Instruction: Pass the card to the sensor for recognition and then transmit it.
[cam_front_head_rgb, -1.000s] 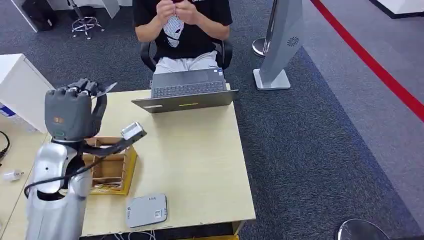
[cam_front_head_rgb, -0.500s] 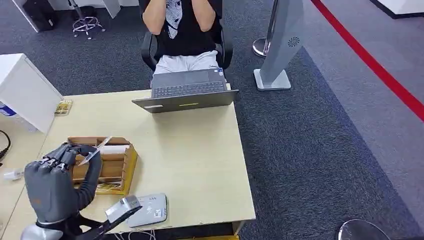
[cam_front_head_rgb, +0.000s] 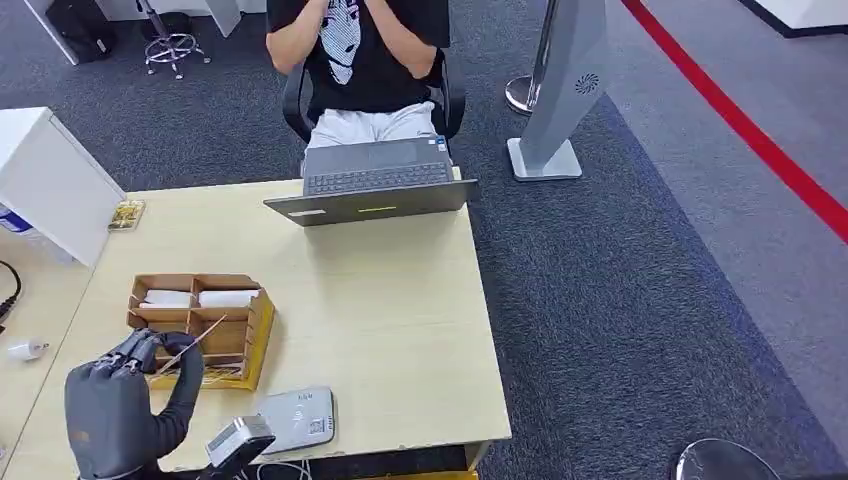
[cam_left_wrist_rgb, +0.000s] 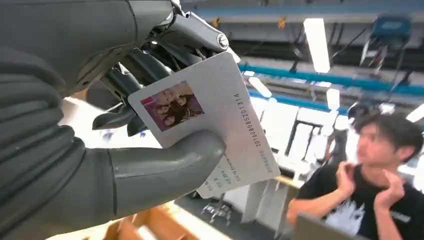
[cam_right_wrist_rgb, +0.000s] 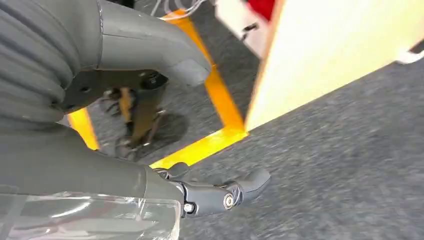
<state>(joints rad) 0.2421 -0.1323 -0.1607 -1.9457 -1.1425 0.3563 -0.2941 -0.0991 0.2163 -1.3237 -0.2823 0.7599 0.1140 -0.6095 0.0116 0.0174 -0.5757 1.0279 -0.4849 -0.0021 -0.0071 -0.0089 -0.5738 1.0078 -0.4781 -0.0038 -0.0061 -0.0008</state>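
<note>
The robot's grey left hand (cam_front_head_rgb: 125, 405), pinching a white photo ID card (cam_left_wrist_rgb: 210, 120) between thumb and fingers, has dropped lower by the wooden organiser (cam_front_head_rgb: 205, 325), still away from the small grey card reader (cam_front_head_rgb: 295, 420), suggesting scanning comes next; its right hand (cam_right_wrist_rgb: 220, 192) hangs empty.

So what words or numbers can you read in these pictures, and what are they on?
"2016008520131 4" or close to it, the last digits unsure: printed along the edge of the card held in the left hand.
Small print lower on the card: too small to read.
Labels on the grey sensor box and the laptop: too small to read.
</note>
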